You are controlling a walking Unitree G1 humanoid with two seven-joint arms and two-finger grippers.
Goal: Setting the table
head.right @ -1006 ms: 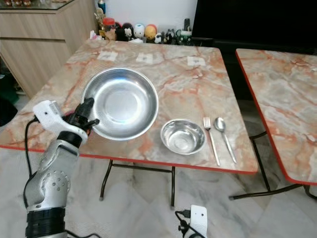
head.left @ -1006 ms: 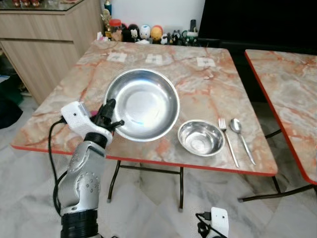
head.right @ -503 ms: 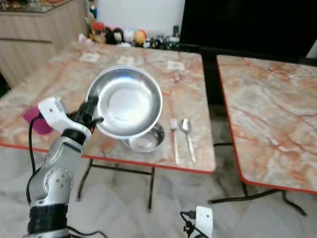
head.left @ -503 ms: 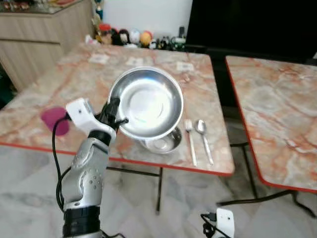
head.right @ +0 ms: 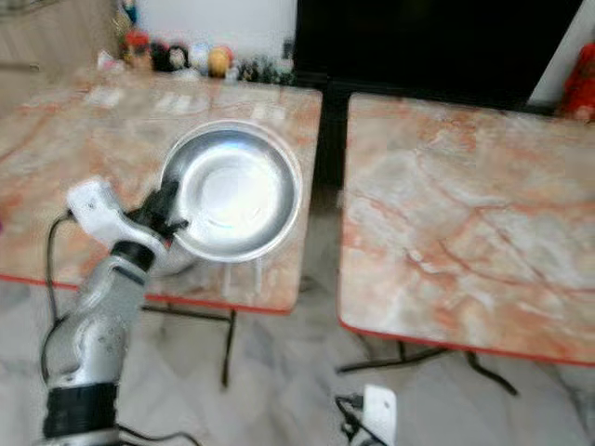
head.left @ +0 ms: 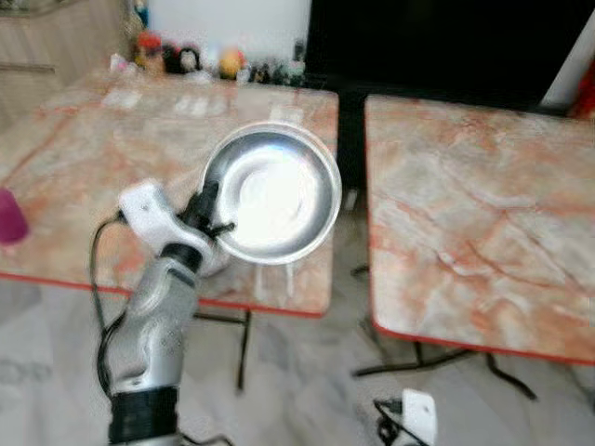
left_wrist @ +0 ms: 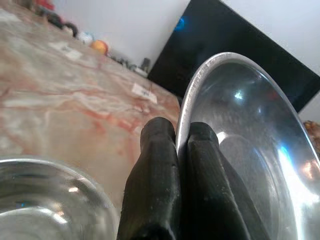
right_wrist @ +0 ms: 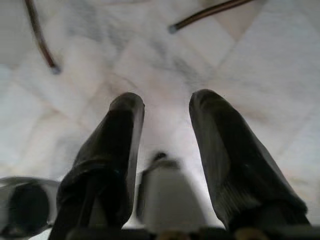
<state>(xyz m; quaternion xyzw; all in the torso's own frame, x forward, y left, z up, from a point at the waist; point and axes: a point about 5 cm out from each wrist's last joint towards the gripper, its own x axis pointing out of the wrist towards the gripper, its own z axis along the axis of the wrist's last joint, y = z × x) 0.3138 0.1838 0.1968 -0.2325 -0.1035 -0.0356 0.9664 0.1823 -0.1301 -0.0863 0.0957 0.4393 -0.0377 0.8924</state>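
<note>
the left pincer [head.left: 212, 216] grips the near-left rim of the large steel bowl [head.left: 274, 193], holding it tilted in the air above the near right corner of the left worktop [head.left: 84, 177]. the right pincer [right_wrist: 165, 145] hangs with fingers apart above the marble floor [right_wrist: 150, 60]. a second worktop [head.left: 474, 223] stands to the right.

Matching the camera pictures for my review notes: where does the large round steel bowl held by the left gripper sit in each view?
Left eye view: large round steel bowl centre-left, lifted above the marble table's near edge, rim pinched by the left gripper.
Right eye view: bowl left of centre.
Left wrist view: bowl on the right, fingers clamping its rim.
Right wrist view: not in it.
Shared landmark: the orange round figurine at the table's far edge.
</note>
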